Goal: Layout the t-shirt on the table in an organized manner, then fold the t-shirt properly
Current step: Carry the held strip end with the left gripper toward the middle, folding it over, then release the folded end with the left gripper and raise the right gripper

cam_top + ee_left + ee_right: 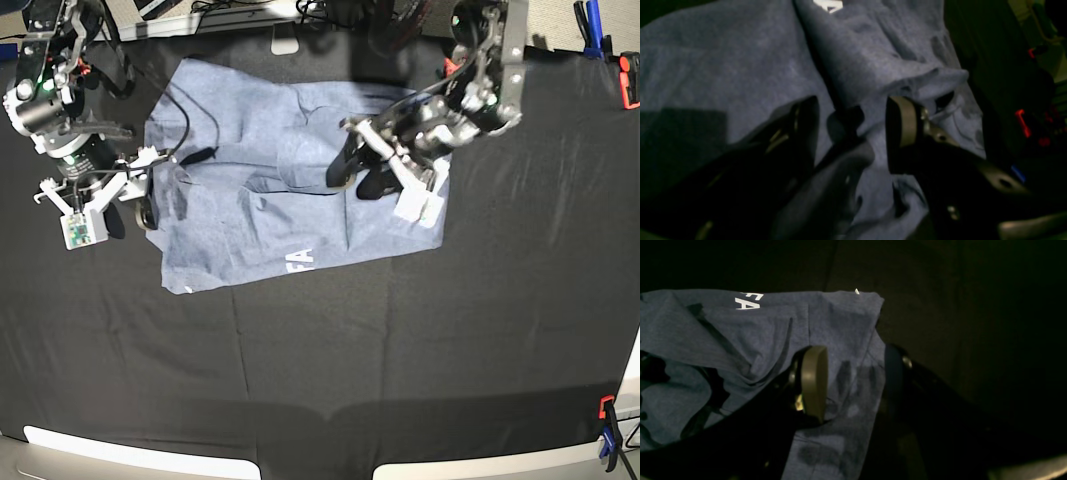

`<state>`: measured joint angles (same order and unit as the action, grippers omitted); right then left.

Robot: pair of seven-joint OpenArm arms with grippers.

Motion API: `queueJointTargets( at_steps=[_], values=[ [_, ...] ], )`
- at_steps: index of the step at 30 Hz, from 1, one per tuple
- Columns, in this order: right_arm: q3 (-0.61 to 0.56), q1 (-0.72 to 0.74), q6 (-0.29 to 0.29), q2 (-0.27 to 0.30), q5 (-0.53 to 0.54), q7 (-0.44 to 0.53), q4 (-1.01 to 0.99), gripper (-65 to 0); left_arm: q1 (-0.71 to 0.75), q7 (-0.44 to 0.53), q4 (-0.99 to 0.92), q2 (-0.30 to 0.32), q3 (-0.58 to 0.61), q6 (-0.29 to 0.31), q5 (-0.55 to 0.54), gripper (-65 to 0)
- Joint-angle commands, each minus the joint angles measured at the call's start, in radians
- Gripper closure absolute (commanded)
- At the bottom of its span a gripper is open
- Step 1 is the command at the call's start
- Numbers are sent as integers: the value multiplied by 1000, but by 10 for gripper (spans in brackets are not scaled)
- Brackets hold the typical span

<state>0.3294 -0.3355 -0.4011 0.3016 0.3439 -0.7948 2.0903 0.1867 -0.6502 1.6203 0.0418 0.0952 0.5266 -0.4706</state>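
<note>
The blue-grey t-shirt (260, 200) lies spread and wrinkled on the far half of the black table (400, 350), with white lettering (300, 262) near its front hem. My left gripper (357, 175) hovers open over the shirt's right part. In the left wrist view its fingers (903, 123) straddle a raised fold of the t-shirt (723, 66). My right gripper (130, 217) stands open at the shirt's left edge. In the right wrist view one pad (813, 383) is over the t-shirt (740, 333), the other finger over bare table (973, 306).
Orange and blue clamps (630, 80) hold the cloth at the far right corner, another clamp (607, 410) at the near right. A white rim (130, 455) runs along the front edge. Cables lie beyond the far edge.
</note>
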Motion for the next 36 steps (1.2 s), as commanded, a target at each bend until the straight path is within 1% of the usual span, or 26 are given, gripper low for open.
queueJointTargets(
  at_steps=[1,2,3,4,6,7,12,15,17,20,22,23,25,26,29,31,32,34,36],
  values=[
    [6,5,-10,11,7,20,19,-271,-30,23,-5,-9,23,-22,-6,-290],
    [6,5,-11,11,7,11,19,-271,-50,24,-31,-8,44,-59,3,-290],
    [6,5,-10,11,5,5,19,-271,-73,31,-62,-8,62,-81,11,-290],
    [6,5,-11,11,4,1,19,-271,-96,48,-93,-8,76,-87,19,-290],
    [6,5,-10,11,4,2,19,-271,-148,90,-144,-11,97,-87,21,-290],
    [6,5,-11,11,4,2,19,-271,-177,91,-158,-19,99,-87,20,-290],
    [6,5,-11,11,4,4,19,-271,-315,90,-172,-64,98,-86,22,-290],
    [6,4,-10,11,3,0,19,-272,-362,50,-172,-75,97,-86,16,-290],
    [6,1,-10,11,3,-5,19,-272,-363,38,-172,-73,94,-63,-11,-290],
    [6,0,-10,11,4,-39,18,-275,-338,38,-161,-66,82,1,-33,-290],
    [19,-1,-10,11,9,-61,17,-276,-308,37,-133,-58,60,29,-35,-290],
    [31,-1,-10,11,14,-66,17,-276,-287,38,-110,-53,42,32,-35,-290],
    [71,-2,-12,11,78,-80,17,-276,-239,38,-52,-36,-6,51,-39,-290],
    [95,-8,-31,11,125,-89,17,-276,-211,38,-19,-26,-34,55,-45,-290],
    [138,-63,-161,12,242,-107,17,-276,-121,39,75,13,-120,78,-73,-290],
    [134,-126,-240,12,271,-101,17,-275,-63,46,117,39,-175,80,-73,-290],
    [127,-157,-267,12,275,-90,17,-275,-37,46,131,50,-200,80,-73,-290],
    [106,-206,-293,19,268,-69,17,-275,11,56,147,71,-248,81,-74,-290],
    [70,-239,-297,48,255,-50,17,-273,52,72,147,85,-293,92,-82,-290]
  ],
)
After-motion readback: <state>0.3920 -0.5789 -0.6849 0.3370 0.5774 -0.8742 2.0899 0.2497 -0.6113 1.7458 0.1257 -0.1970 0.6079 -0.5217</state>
